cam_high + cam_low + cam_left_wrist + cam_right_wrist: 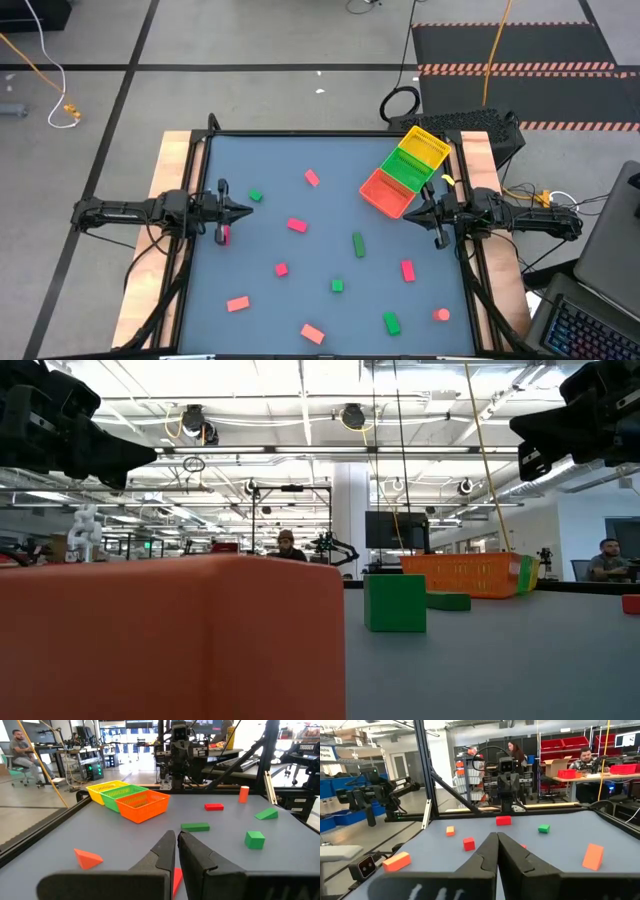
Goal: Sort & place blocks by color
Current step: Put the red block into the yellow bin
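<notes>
Red, pink and green blocks lie scattered flat on the blue-grey table: a green block point(256, 196), a pink one point(312, 178), a red one point(297, 225), a green bar point(358, 244) and several more nearer the near edge. My left gripper point(246, 210) hovers shut at the table's left side, just beside the green block and pointing right. In the left wrist view the left gripper point(177, 846) has the red block point(176, 880) showing behind its fingers. My right gripper point(410, 212) hovers shut at the right side, pointing left, beside the baskets point(405, 170). In its wrist view the right gripper point(497, 839) holds nothing.
The yellow, green and red baskets sit slantwise at the far right of the table. A raised dark frame point(200, 140) edges the table. A big orange block point(170, 640) sits right in front of the low camera. People sit in the room beyond.
</notes>
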`<action>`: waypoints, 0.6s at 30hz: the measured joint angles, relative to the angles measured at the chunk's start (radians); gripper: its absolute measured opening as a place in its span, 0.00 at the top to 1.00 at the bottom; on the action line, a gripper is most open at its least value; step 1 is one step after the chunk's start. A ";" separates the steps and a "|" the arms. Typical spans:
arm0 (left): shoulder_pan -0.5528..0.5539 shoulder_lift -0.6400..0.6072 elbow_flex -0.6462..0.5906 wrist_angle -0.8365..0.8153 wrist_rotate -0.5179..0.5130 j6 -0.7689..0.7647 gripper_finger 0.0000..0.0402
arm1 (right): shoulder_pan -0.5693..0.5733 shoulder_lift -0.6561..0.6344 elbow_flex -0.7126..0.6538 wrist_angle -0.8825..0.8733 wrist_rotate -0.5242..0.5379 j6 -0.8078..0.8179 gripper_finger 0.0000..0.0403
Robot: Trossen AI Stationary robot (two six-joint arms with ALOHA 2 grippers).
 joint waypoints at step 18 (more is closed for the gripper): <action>0.000 0.000 0.000 0.000 0.000 0.000 0.94 | -0.002 0.366 0.023 0.259 0.400 -0.143 0.55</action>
